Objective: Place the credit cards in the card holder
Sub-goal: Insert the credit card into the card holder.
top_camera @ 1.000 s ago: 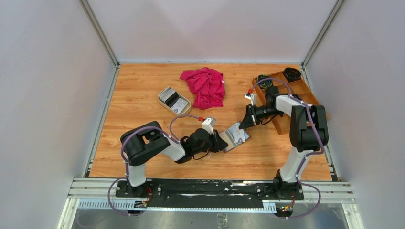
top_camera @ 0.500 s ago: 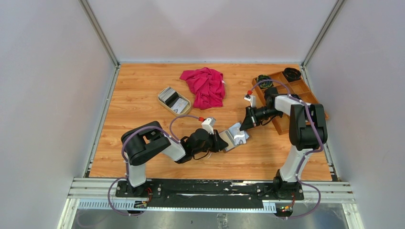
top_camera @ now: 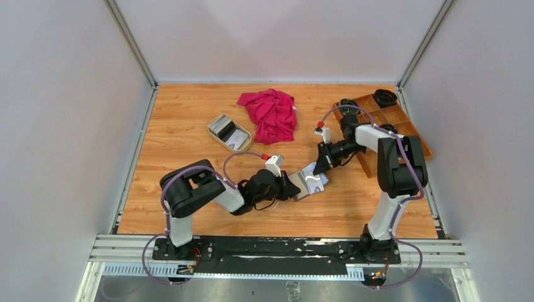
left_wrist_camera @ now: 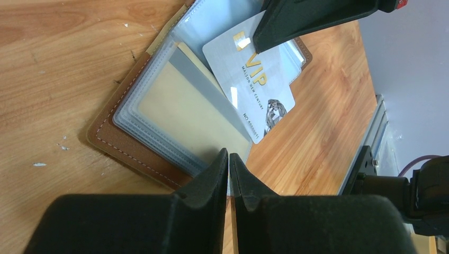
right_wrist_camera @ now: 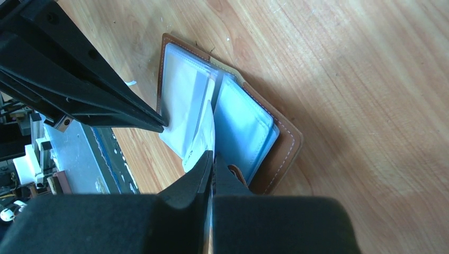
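The brown card holder (top_camera: 308, 184) lies open on the table, its clear sleeves (left_wrist_camera: 185, 111) fanned out. My left gripper (left_wrist_camera: 229, 159) is shut on the edge of one sleeve, holding it up. My right gripper (right_wrist_camera: 212, 159) is shut on a white credit card (left_wrist_camera: 254, 90) printed "VIP". That card stands slanted above the sleeves. In the top external view the left gripper (top_camera: 295, 189) and the right gripper (top_camera: 315, 171) meet over the holder. More credit cards (top_camera: 223, 124) sit in a beige dish (top_camera: 211, 131) at the back left.
A red cloth (top_camera: 269, 113) lies crumpled behind the holder. A wooden compartment tray (top_camera: 384, 123) with dark items stands at the right, under the right arm. Grey walls close in the table on three sides.
The right gripper has moved only slightly, keeping the white card above the sleeves. The left gripper has stayed in place on the sleeve.
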Available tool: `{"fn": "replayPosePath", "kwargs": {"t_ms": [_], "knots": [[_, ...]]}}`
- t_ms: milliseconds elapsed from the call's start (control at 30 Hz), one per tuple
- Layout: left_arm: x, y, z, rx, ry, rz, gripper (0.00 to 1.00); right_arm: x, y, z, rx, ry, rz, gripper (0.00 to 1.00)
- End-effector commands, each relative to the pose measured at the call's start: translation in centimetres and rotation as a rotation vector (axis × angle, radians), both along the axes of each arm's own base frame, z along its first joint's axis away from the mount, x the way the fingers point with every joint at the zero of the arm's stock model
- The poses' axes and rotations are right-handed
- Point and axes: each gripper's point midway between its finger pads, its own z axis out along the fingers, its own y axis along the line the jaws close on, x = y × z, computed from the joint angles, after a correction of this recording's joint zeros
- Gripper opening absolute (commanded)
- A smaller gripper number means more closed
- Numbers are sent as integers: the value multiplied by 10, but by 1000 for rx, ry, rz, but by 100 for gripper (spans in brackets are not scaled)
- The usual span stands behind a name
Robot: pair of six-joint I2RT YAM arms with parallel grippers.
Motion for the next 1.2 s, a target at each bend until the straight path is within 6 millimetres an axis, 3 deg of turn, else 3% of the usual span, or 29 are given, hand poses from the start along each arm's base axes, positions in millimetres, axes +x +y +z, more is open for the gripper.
{"fn": "replayPosePath", "kwargs": {"t_ms": [0, 667, 1167], "knots": [[-3, 19, -36, 112, 42, 18, 11, 1, 2, -9, -55, -17, 46, 0], [-3, 19, -39, 113, 50, 10, 11, 12, 27, -9, -1, 47, 56, 0], [-4, 22, -42, 118, 62, 15, 11, 27, 13, -19, -131, -7, -68, 0]]}}
